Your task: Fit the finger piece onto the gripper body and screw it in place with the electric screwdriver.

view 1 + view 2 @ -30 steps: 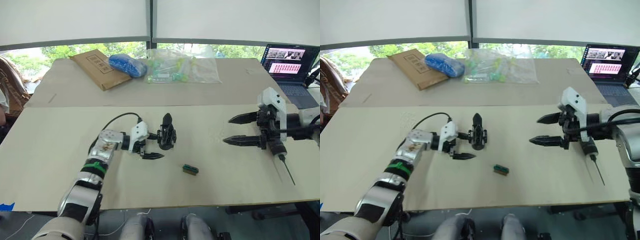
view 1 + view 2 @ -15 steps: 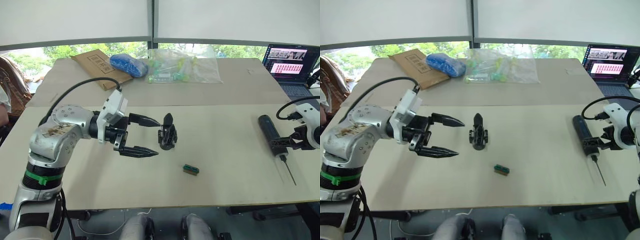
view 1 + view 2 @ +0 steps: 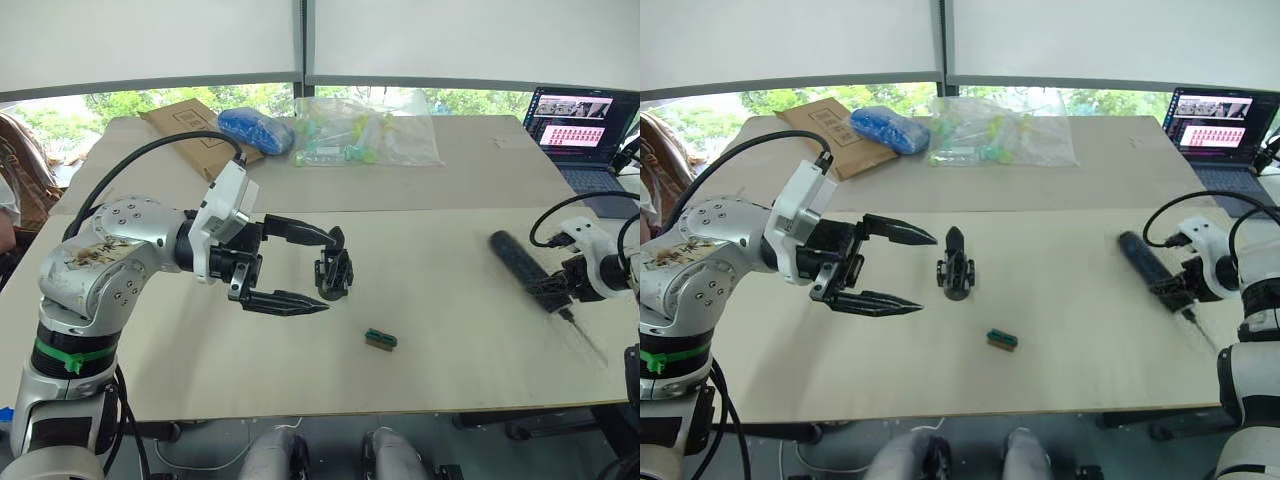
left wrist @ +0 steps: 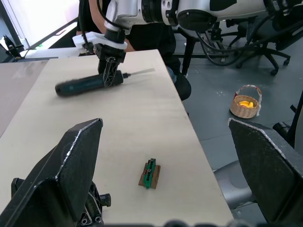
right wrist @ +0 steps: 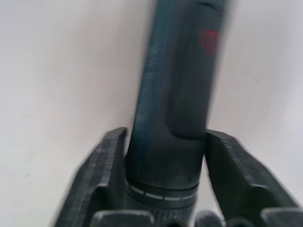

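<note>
Table (image 3: pixel 150 380): right gripper (image 5: pixel 163 189) clamps screwdriver (image 3: pixel 518 262), probably; lift level. Left gripper (image 3: pixel 300 268) open nr gripper body (image 3: pixel 334 272).

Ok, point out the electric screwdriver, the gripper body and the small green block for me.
electric screwdriver (image 3: pixel 518 259): left eye view, on its dark handle.
gripper body (image 3: pixel 956 270): right eye view, on its middle linkage.
small green block (image 4: pixel 151 173): left wrist view, on its top face.

We see a pale tabletop (image 3: pixel 450 330) below white blinds (image 3: pixel 150 45), greenery through the window (image 3: pixel 130 103), and black office chairs (image 4: pixel 246 35) on grey floor.
</note>
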{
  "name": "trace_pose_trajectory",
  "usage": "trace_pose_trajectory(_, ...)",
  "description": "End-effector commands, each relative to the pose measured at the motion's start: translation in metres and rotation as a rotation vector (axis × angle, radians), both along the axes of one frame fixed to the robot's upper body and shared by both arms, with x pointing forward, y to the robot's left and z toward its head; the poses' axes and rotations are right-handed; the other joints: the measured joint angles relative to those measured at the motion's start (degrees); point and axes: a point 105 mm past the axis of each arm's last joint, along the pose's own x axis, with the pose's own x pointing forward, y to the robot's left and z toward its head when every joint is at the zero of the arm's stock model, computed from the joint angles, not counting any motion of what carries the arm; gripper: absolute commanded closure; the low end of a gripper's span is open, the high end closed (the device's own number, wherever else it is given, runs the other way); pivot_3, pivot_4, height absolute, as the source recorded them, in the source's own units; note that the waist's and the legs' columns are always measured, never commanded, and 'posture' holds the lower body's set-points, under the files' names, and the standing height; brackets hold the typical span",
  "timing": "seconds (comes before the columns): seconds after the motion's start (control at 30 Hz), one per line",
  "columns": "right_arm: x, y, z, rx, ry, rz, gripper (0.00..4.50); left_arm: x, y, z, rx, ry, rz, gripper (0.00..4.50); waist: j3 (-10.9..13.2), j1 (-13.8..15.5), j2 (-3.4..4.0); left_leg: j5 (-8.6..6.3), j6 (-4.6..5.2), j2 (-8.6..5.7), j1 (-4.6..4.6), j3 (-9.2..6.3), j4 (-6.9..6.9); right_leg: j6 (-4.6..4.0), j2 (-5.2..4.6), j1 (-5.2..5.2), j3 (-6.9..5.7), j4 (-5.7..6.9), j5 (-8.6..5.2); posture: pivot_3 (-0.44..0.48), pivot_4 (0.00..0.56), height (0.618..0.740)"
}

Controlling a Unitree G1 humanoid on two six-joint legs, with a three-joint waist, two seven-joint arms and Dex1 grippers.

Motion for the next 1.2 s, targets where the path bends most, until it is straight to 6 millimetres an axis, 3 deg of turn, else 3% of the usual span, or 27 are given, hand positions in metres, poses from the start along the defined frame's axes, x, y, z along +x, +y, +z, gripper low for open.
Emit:
trace_pose_trajectory(0.03,-0.010,0.011,0.019,-0.137,0.019,0.315,2.67,-0.007,-0.002,0.005,0.011,-0.055,-0.025,0.00,0.08,0.19,0.14,0.00,0.00,-0.01,0.00,0.00,0.00,0.01,0.00,0.00,0.01,0.00,-0.01,0.000,0.150,0.732)
trace_pose_trajectory(0.27,-0.024,0.009,-0.002,-0.240,0.128,0.408,2.67,-0.008,-0.005,-0.001,0.037,-0.076,-0.051,0.00,0.07,0.35,0.15,0.00,0.00,-0.01,0.01,0.00,0.05,0.02,-0.01,0.03,-0.01,0.05,-0.02,0.000,0.150,0.732)
trace_pose_trajectory(0.33,-0.029,0.005,-0.003,-0.249,0.169,0.387,1.66,-0.009,-0.005,-0.003,0.045,-0.082,-0.058,0.00,0.07,0.35,0.15,0.00,0.00,-0.01,0.04,0.01,0.04,0.01,-0.01,0.03,0.00,0.07,-0.03,0.000,0.150,0.732)
trace_pose_trajectory(0.47,-0.032,0.000,-0.002,-0.262,0.207,0.341,0.36,-0.011,-0.005,-0.007,0.060,-0.093,-0.075,0.00,0.07,0.38,0.15,0.00,-0.01,-0.01,0.04,0.01,0.04,0.00,-0.02,0.04,0.00,0.06,-0.04,0.000,0.150,0.732)
trace_pose_trajectory(0.9,-0.022,0.019,-0.032,-0.245,0.263,0.341,0.36,-0.009,-0.009,-0.010,0.066,-0.101,-0.091,0.00,-0.02,0.09,-0.09,0.00,-0.01,0.03,0.24,0.02,0.06,-0.01,0.01,0.24,0.00,0.07,-0.04,0.000,0.150,0.732)
trace_pose_trajectory(1.13,-0.016,0.022,-0.030,-0.287,0.228,0.390,2.53,-0.008,-0.010,-0.014,0.064,-0.093,-0.098,0.00,-0.07,-0.14,-0.20,0.00,-0.02,0.06,0.32,-0.01,0.04,-0.05,0.02,0.32,-0.02,0.06,-0.07,0.000,0.150,0.732)
trace_pose_trajectory(1.2,-0.012,0.027,-0.018,-0.307,0.153,0.479,2.57,-0.009,-0.010,-0.020,0.078,-0.074,-0.103,0.00,-0.07,-0.17,-0.20,0.00,-0.02,0.05,0.32,-0.01,0.05,-0.05,0.02,0.33,-0.01,0.05,-0.07,0.000,0.150,0.732)
